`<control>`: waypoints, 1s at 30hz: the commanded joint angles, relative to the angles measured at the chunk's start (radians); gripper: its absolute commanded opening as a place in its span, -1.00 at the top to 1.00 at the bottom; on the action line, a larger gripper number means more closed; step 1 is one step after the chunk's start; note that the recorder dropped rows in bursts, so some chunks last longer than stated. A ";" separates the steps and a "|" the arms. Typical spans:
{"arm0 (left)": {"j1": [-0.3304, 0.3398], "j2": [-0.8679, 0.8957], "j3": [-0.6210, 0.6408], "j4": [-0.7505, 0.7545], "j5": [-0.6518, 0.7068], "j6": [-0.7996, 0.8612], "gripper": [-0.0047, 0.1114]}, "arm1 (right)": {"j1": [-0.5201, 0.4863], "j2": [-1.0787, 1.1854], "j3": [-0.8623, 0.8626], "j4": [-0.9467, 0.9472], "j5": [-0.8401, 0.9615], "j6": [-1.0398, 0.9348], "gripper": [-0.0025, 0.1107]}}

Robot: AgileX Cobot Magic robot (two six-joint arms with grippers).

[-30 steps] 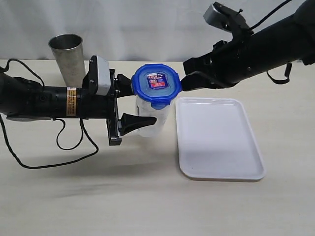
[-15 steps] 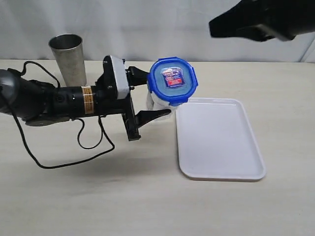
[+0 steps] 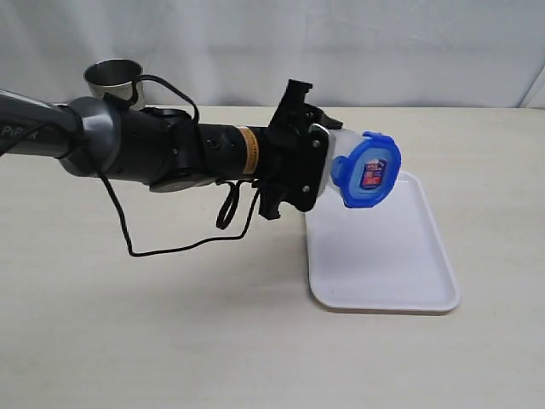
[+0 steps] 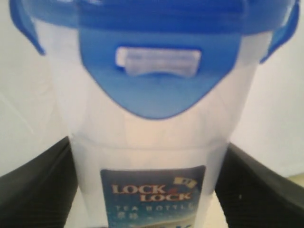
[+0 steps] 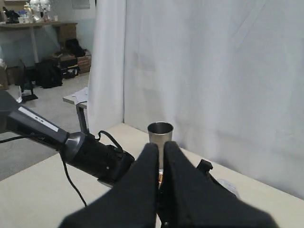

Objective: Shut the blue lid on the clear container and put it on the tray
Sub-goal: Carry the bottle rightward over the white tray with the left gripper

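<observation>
The left tool (image 3: 312, 162) has swung right and lifted the clear container (image 3: 337, 150) off the tabletop. It now hangs tipped sideways over the far left corner of the tray (image 3: 383, 285), pinched at its sides, with the blue lid (image 3: 370, 170) on. The right tool (image 5: 160, 151), pressed together, has pulled away. I'd say only the setting down remains.

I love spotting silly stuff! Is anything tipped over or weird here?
Yes: the tall clear plastic container, capped with its bright-blue lid, is tipped sideways in the left gripper, up in the air near the flat white tray. Nothing looks spilled.
</observation>
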 commanded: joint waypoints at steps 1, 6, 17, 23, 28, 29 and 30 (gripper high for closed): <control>-0.060 -0.013 -0.068 -0.027 0.125 0.283 0.92 | 0.001 -0.147 0.104 -0.017 -0.039 0.005 0.88; -0.086 -0.013 -0.091 -0.027 0.176 0.429 0.92 | 0.001 -0.287 0.188 -0.022 -0.095 0.005 0.88; -0.105 -0.011 -0.091 -0.025 0.216 0.562 0.92 | 0.001 -0.462 0.305 -0.068 -0.119 0.005 0.88; -0.116 -0.011 -0.091 -0.027 0.218 0.559 0.92 | 0.001 -0.488 0.321 -0.074 -0.127 0.005 0.88; -0.116 -0.011 -0.091 -0.060 0.218 0.533 0.92 | 0.001 -0.488 0.323 -0.074 -0.100 0.016 0.88; -0.116 -0.011 -0.091 -0.064 0.218 0.533 0.92 | 0.001 -0.490 0.330 -0.074 -0.102 0.021 0.88; -0.116 -0.011 -0.091 -0.064 0.218 0.533 0.92 | 0.001 -0.495 0.340 -0.074 -0.107 0.026 0.88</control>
